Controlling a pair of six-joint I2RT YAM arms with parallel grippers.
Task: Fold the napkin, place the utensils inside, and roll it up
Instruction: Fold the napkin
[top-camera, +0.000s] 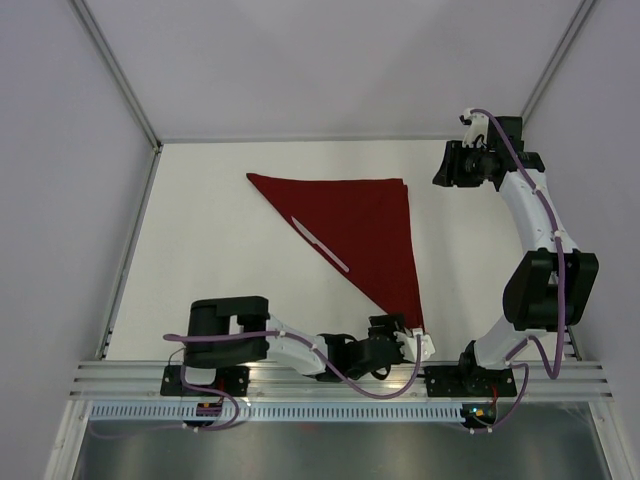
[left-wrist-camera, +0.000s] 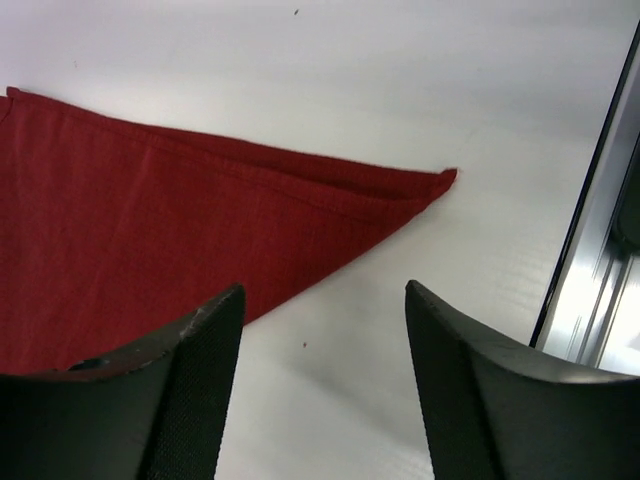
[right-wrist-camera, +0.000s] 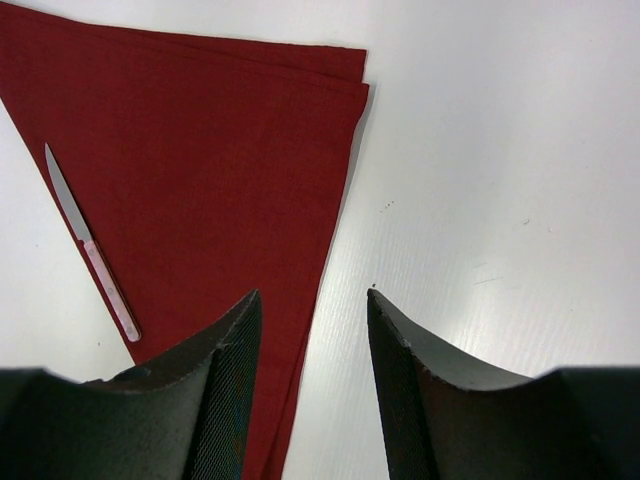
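The dark red napkin (top-camera: 358, 232) lies folded into a triangle on the white table, one point toward the near edge. The knife (top-camera: 320, 245), silver blade and pale pink handle, lies along the napkin's left slanted edge. My left gripper (top-camera: 420, 345) is open and empty, low at the napkin's near point; the wrist view shows that point (left-wrist-camera: 440, 182) ahead of the fingers (left-wrist-camera: 200, 380). My right gripper (top-camera: 445, 165) is open and empty, raised beyond the napkin's far right corner. Its wrist view shows the napkin (right-wrist-camera: 200, 170) and the knife (right-wrist-camera: 92, 245).
A metal rail (top-camera: 340, 375) runs along the table's near edge, close behind the left gripper, and shows in the left wrist view (left-wrist-camera: 600, 260). Grey walls enclose the table on the left, right and far sides.
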